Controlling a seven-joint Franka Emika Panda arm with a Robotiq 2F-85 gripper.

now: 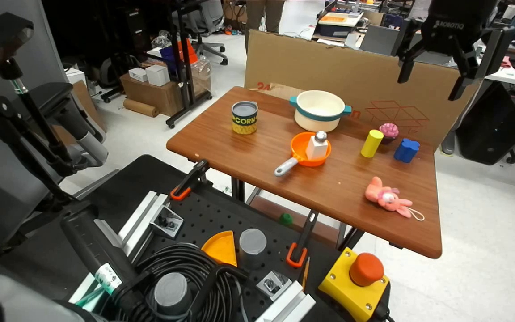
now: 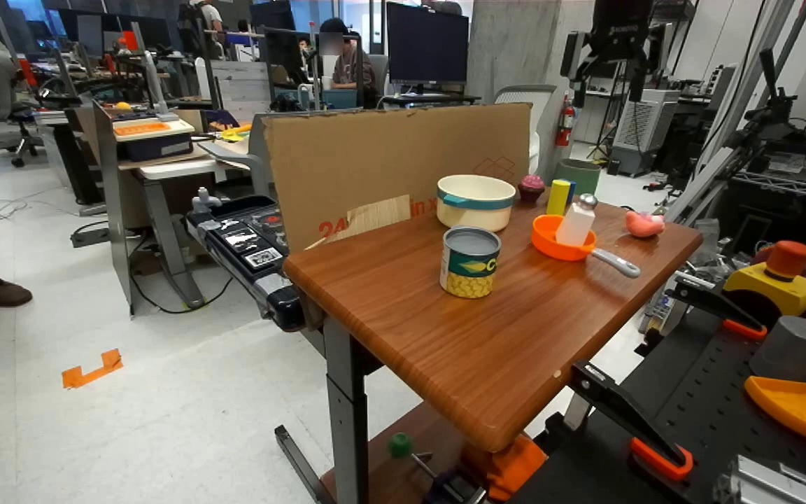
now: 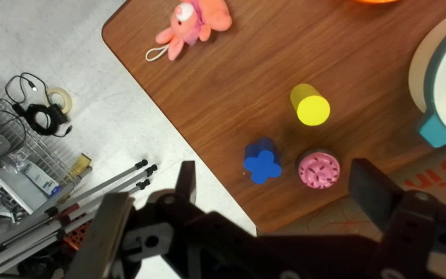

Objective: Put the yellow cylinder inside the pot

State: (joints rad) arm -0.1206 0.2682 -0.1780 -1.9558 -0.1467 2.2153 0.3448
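Observation:
The yellow cylinder stands upright on the wooden table, near the pink cupcake and the blue block. To its left in an exterior view is the pot, cream-white with a teal band and two teal handles, its top uncovered. The pot also shows in an exterior view and, cut off by the right edge, in the wrist view. My gripper hangs high above the table, well apart from the cylinder. Its fingers are spread wide with nothing between them.
Beside the cylinder are a pink cupcake and a blue flower-shaped block. An orange pan holds a white shaker. A corn can and a pink plush toy stand apart. Cardboard rises behind the table.

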